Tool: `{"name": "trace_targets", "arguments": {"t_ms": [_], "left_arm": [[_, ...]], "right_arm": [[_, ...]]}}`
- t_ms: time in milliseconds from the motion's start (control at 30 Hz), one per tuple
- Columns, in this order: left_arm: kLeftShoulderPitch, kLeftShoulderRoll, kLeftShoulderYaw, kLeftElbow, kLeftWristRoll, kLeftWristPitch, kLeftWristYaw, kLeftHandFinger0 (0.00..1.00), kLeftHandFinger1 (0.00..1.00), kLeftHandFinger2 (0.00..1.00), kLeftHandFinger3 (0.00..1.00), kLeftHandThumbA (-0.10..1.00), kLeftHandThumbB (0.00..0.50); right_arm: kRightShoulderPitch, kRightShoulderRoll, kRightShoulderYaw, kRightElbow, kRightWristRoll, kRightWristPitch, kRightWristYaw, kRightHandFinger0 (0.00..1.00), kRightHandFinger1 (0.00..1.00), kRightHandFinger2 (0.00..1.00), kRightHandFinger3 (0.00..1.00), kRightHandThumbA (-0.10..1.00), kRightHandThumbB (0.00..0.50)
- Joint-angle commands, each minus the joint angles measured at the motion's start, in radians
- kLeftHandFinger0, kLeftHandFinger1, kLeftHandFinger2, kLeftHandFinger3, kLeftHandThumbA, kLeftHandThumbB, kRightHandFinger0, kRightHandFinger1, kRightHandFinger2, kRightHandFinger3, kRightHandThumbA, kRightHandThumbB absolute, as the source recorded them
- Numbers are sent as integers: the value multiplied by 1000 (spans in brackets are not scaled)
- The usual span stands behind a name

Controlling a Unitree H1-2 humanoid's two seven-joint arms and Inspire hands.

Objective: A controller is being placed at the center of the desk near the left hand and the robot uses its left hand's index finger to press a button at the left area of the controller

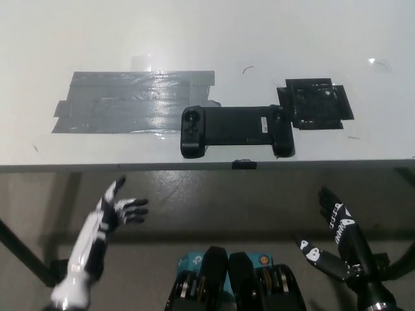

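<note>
**Left hand below desk edge; controller button not yet pressed**

The white left hand is found low at the left, below the front edge of the desk, with its index finger extended, the other fingers bent and nothing held. It is well apart from the controller. The black right hand rests low at the right, likewise below the desk edge, fingers apart and empty.

The controller lies flat near the desk's front edge, about the middle, long side across. Its left grip carries a round control, judged to be the area to be pressed.

For a sound press, the hand should be raised above the desk edge, carried forward and to the right, and lowered with the index finger extended alone, straight down, so that the controller is not pushed.

A grey tape patch lies just left of the controller, and a black patch touches its right end. Neither is judged to obstruct; the desk edge itself must be cleared first.
</note>
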Motion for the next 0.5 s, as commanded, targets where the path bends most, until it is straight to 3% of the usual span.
{"name": "trace_targets", "arguments": {"t_ms": [0, 100, 167, 233, 333, 467], "left_arm": [[-155, 91, -24, -53, -123, 227, -152, 0, 0, 0, 1000, 1000, 263], [-227, 127, -26, -30, -221, 310, -219, 13, 1, 19, 1000, 1000, 256], [-328, 168, -31, 30, -299, 400, -302, 112, 14, 86, 1000, 1000, 271], [-389, 188, -44, 87, -293, 422, -339, 231, 82, 208, 1000, 1000, 294], [-469, 204, -68, 182, -269, 458, -375, 278, 74, 234, 1000, 1000, 314], [-552, 211, -101, 307, -260, 482, -420, 110, 1, 205, 1000, 1000, 314]], "right_arm": [[-1, -10, 4, -23, -7, -35, 11, 1000, 1000, 1000, 1000, 712, 217], [-3, -12, 2, -21, -3, -37, 13, 1000, 1000, 1000, 1000, 697, 229], [-10, -17, 1, -14, -9, -43, 11, 1000, 1000, 1000, 1000, 700, 236], [-11, -19, 1, -21, -12, -30, 11, 1000, 1000, 1000, 1000, 706, 240], [-15, -17, 3, -20, -11, -32, 12, 1000, 1000, 1000, 1000, 701, 237], [-14, -22, 5, -18, -22, -43, 11, 1000, 1000, 1000, 1000, 698, 224]]}}
